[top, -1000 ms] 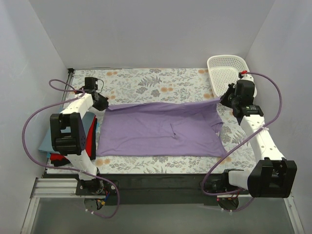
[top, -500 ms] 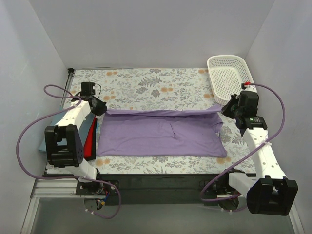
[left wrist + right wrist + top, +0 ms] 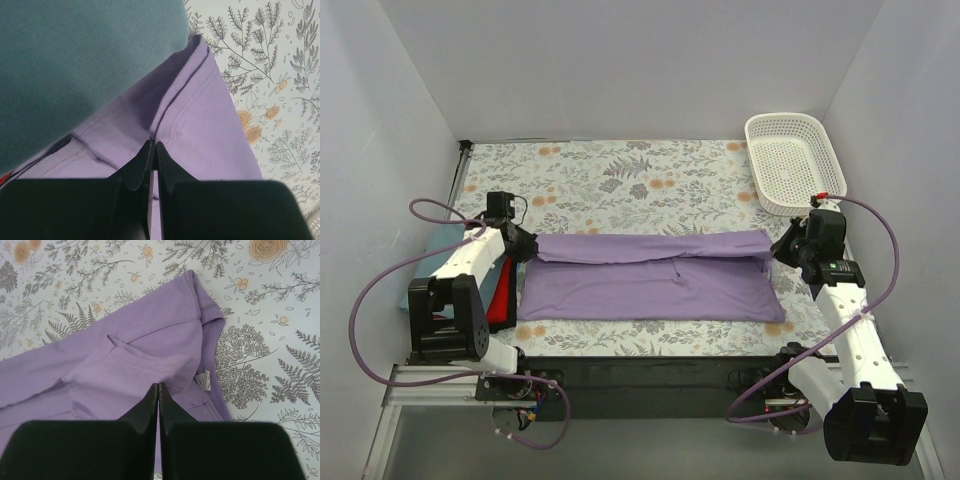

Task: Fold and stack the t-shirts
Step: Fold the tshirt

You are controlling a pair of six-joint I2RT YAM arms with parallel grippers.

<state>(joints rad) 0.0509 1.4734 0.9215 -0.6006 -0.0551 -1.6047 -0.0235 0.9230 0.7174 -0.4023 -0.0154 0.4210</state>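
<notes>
mid-fold: both tools hold the far edge of the lilac t-shirt (image 3: 650, 275)

the shirt lies spread sideways across the middle of the table (image 3: 620, 175), its far strip already doubled over onto the body, so this looks like the lengthwise fold. left tool (image 3: 527, 245) is pinched tight on the hem corner, right tool (image 3: 778, 250) clamped just as narrow on the cloth by the collar, label showing. to my eye the next move calls for both ends to come toward the near hem at an even pace, edge taut, then a clean let-go. cloth looks thin and limp, stitched hems, soft wrinkles near the neck. folded blue-grey shirt (image 3: 438, 245) and red shirt (image 3: 500, 295) wait at the left, touching the lilac one's end.
</notes>
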